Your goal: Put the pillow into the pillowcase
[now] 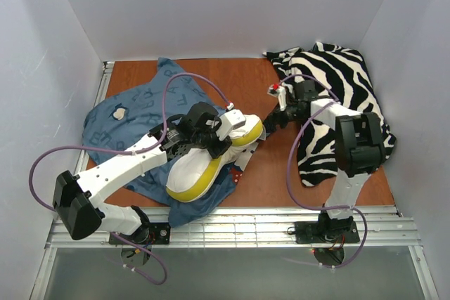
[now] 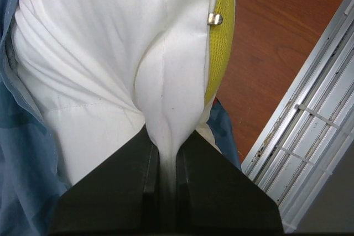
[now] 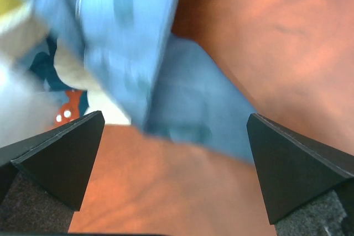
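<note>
The white pillow (image 1: pixel 191 170) with its yellow edge lies tilted on the near part of the blue pillowcase (image 1: pixel 133 114), which is spread over the left of the table. My left gripper (image 1: pixel 226 130) is at the pillow's middle. The left wrist view shows this gripper (image 2: pixel 166 161) shut on a pinched fold of the white pillow (image 2: pixel 110 53), beside the yellow edge (image 2: pixel 224 42); blue pillowcase (image 2: pixel 22 158) shows at the left. My right gripper (image 1: pixel 273 123) hovers just right of the pillow's end. In its own view the right gripper (image 3: pixel 174 153) stands open over the wood, with blurred blue pillowcase (image 3: pixel 182 109) beyond and nothing between the fingers.
A black-and-white zebra-striped cloth (image 1: pixel 337 82) lies heaped at the right, partly under the right arm. A metal rail (image 1: pixel 281 226) runs along the near edge of the brown table (image 1: pixel 239 75). White walls close in on three sides.
</note>
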{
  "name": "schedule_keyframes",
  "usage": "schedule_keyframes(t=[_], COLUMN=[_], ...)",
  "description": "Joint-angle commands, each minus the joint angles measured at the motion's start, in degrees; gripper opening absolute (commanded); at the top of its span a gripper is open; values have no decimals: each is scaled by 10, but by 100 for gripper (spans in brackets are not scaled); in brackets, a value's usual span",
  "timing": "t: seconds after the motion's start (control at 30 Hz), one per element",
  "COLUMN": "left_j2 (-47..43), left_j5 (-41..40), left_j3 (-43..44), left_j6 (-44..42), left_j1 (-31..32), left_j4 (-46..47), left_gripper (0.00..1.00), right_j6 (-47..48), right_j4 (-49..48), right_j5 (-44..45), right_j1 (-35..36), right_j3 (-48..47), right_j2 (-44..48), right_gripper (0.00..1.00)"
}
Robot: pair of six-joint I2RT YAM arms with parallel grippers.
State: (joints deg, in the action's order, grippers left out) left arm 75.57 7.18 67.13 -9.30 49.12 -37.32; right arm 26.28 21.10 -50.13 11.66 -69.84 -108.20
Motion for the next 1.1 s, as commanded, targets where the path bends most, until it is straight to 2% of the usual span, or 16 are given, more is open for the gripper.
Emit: schedule_keyframes(t=[0.0, 0.03, 0.17, 0.23, 0.33, 0.47, 0.63, 0.67, 0.8, 0.87, 0.93, 1.03, 1.07], left_j2=[-32, -35, -34, -31, -26, -21, -17, -17, -8, 9, 17, 41, 41], left_j5=[37, 43, 83, 102, 119, 130, 145, 143, 121, 90, 48, -49, -69], left_j3=[16, 17, 29, 41, 55, 70, 78, 78, 77, 84, 82, 56, 16], left_j6=[3, 2, 13, 23, 29, 26, 34, 38, 59, 51, 26, -32, -52], left_j1=[-32, -35, -40, -43, -48, -57, -67, -73, -109, -126, -127, -127, -127], left_j4=[-6, -6, -10, -16, -27, -37, -43, -42, -42, -35, -6, 5, 17], left_gripper=[0, 0, 0, 0, 0, 0, 0, 0, 0, 0, 0, 0, 0], right_j6=[33, 78, 105, 90, 59, 44, -10, -23, -45, -54, -115, -191, -203], right_j4=[3, 3, -58, -147, -292, -300, -300, -301, -247, -174, -153, -156, -158], right_j5=[-59, -59, -114, -121, -64, 10, 15, 7, -60, -140, -222, -263, -268], right_j1=[-50, -52, -49, -35, 4, 38, 49, 50, 46, 42, 33, 31, 33], right_j3=[48, 67, 138, 180, 224, 196, 133, 116, 82, 69, 50, 55, 63], right_j2=[94, 111, 150, 162, 172, 144, 81, 63, 48, 71, 113, 197, 217], right_gripper=[98, 98, 99, 98, 99, 99, 96, 91, 2, 1, 1, 1, 1])
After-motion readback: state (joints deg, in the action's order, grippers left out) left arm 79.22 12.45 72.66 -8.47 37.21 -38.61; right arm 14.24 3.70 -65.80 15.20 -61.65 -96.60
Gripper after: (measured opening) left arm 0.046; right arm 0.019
